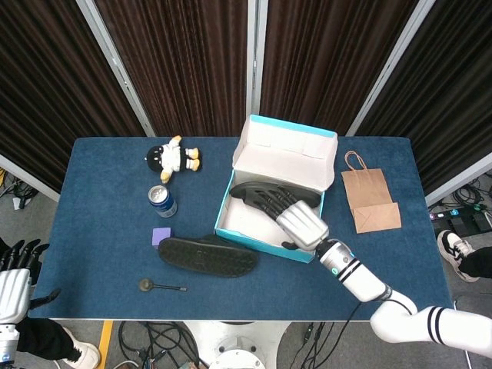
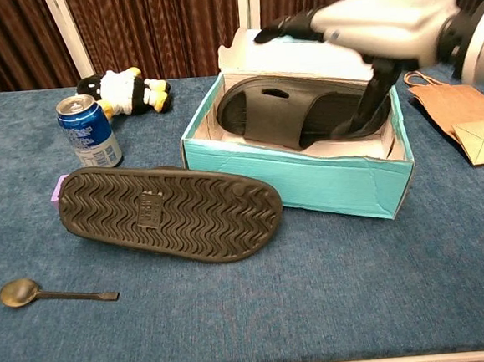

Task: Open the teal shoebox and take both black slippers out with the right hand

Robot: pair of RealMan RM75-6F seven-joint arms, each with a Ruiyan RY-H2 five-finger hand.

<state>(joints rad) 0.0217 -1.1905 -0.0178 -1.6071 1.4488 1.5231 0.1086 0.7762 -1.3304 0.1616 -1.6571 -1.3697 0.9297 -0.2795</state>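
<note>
The right robot hand (image 1: 296,221) hangs over the open teal shoebox (image 1: 231,231), fingers spread and pointing toward the box's far left corner, with nothing in its grasp; in the chest view it sits above the rear wall of the box with the thumb reaching down toward the box floor. The second black slipper (image 2: 291,114) lies inside the box directly below and slightly ahead of those fingers, so the coming move looks like a straight descent rather than a sideways reach. Its long axis runs left to right across the box, roughly parallel to the raised lid (image 1: 286,150), and it lies sole down with the strap up. Which end is the toe I cannot tell for certain. The fingers cross that axis at an angle, which should suit a grip over the strap or an edge. The first slipper (image 2: 169,210) already lies on the tabletop (image 1: 100,215) just in front of the box, sole up, long axis also left to right, its right end close to the box's front wall. The left robot hand (image 1: 14,278) sits far off at the left edge of the head view, fingers apart and holding nothing, so the right one is much the nearer.
</note>
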